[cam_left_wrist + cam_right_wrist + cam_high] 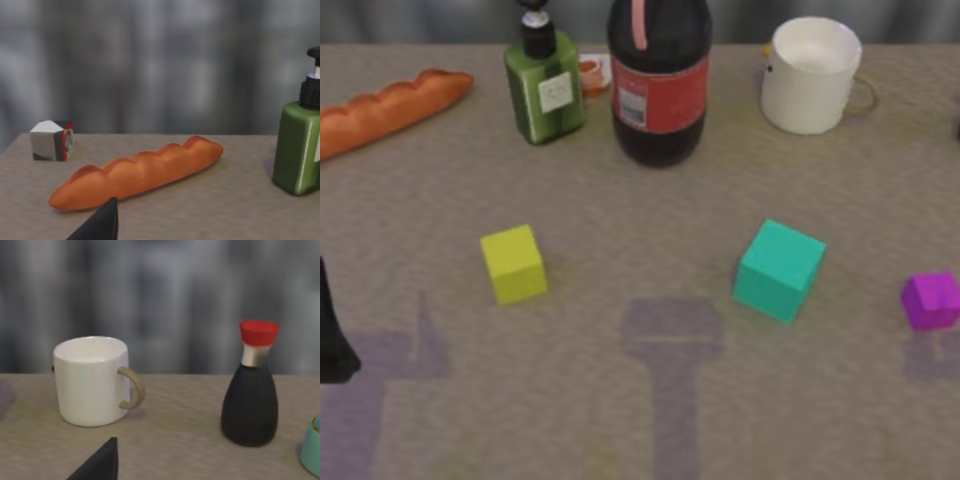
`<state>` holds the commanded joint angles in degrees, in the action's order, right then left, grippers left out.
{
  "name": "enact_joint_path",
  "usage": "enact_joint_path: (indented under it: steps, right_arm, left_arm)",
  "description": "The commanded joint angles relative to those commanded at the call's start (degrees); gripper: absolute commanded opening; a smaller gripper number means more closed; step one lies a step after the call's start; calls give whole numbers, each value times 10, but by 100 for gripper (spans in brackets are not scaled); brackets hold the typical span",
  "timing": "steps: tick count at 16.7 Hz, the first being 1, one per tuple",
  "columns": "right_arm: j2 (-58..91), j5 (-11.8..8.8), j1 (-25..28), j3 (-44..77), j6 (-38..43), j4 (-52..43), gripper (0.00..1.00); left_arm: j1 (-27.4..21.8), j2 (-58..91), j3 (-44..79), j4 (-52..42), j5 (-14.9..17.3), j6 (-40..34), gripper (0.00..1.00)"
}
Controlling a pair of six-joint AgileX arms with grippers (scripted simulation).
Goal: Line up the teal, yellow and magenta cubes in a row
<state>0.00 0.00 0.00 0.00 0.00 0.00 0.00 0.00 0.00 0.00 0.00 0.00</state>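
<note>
Yellow cube (pixel 514 263) bench left, teal cube (pixel 779 270) centre-right, magenta cube (pixel 931 300) right edge, well apart. Left pincer (pixel 334 335) at left edge, state unreadable; right pincer unseen from above.

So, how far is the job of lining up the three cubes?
Nothing looks done yet. The yellow cube, teal cube and magenta cube lie spread apart across the table. Neither pincer holds anything; the left arm sits at the left edge. All three placements remain.

Open table (pixel 620 290) around spaced cubes; bottles (pixel 658 80), mug (pixel 810 75) crowding far edge.
</note>
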Motion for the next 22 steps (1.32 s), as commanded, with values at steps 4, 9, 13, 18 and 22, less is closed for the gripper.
enact_joint_path:
  steps: [4, 9, 13, 18, 22]
  right_arm:
    - [18, -1, 2, 17, 1, -12, 100]
    - [169, 0, 14, 146, 7, -105, 100]
    - [392, 1, 27, 293, 11, -221, 100]
    - [700, 3, 48, 484, 15, -380, 100]
    - [889, 3, 63, 620, 19, -487, 100]
  left_arm:
    - [0, 0, 0, 0, 0, 0, 100]
    - [0, 0, 0, 0, 0, 0, 100]
    - [0, 0, 0, 0, 0, 0, 100]
    - [0, 0, 0, 0, 0, 0, 100]
    - [0, 0, 0, 0, 0, 0, 100]
